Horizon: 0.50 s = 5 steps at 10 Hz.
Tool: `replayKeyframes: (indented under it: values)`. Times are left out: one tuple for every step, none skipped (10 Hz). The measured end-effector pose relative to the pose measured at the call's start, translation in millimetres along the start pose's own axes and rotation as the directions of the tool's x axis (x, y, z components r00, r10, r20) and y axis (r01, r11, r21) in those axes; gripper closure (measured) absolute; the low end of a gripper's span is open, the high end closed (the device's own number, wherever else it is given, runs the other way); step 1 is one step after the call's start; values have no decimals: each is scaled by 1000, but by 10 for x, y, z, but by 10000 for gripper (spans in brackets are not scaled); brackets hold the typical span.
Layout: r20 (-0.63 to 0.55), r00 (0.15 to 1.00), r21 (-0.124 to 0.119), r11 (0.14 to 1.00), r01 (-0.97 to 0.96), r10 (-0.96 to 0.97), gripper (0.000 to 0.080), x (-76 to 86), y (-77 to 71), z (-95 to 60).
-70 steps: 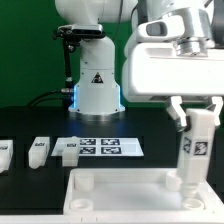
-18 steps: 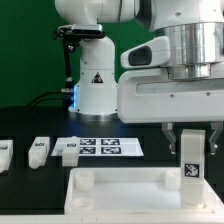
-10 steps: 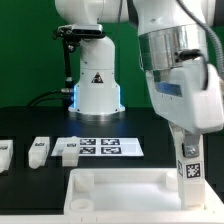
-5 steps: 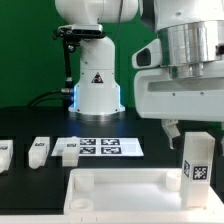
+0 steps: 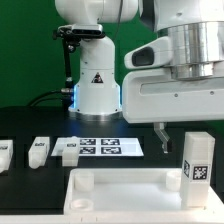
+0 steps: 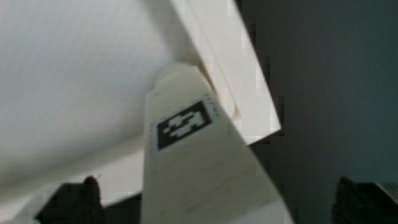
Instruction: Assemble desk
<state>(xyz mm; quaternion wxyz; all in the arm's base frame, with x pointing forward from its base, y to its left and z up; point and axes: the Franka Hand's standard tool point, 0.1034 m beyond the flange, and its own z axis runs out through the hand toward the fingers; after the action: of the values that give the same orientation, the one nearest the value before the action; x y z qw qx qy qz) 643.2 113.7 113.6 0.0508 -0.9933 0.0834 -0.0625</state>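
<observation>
Ok, gripper [image 5: 190, 128] jaws spread wide, nothing held. Ext view: 1 finger [image 5: 160, 134] hangs just beside the upright leg [image 5: 196, 162], with a gap, no contact. The other finger isn't clear at the frame edge. Leg stands vertical in the tabletop [image 5: 120, 196] front corner socket on the exterior view's right, tag facing cam. The opposite front socket on the exterior view's left holds nothing.

Wrist view: leg runs up the middle w/ its tag [image 6: 185, 125] showing, seated against the tabletop. Dark fingertips [image 6: 71, 200] sit on either side, both clear of the leg.

3 spare legs [image 5: 38, 149] lie flat on the black table [image 5: 20, 125] at the exterior view's left, in a row, apart from each other and the tabletop. Marker board [image 5: 105, 146] lies flat just beside them, in front of the robot base [image 5: 97, 90].
</observation>
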Motion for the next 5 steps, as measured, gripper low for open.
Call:
replayKeyframes:
  values:
    - [29, 988, -2, 988, 152, -151, 150, -24, -33, 2]
    - [26, 994, 1, 994, 109, -109, 150, -14, -39, 3]
    - [26, 994, 0, 994, 110, -110, 287, -14, -34, 5]
    - [26, 997, 1, 997, 72, -72, 287, -15, -36, 5]
    - [26, 999, -8, 999, -46, 46, 433, -19, -28, 14]
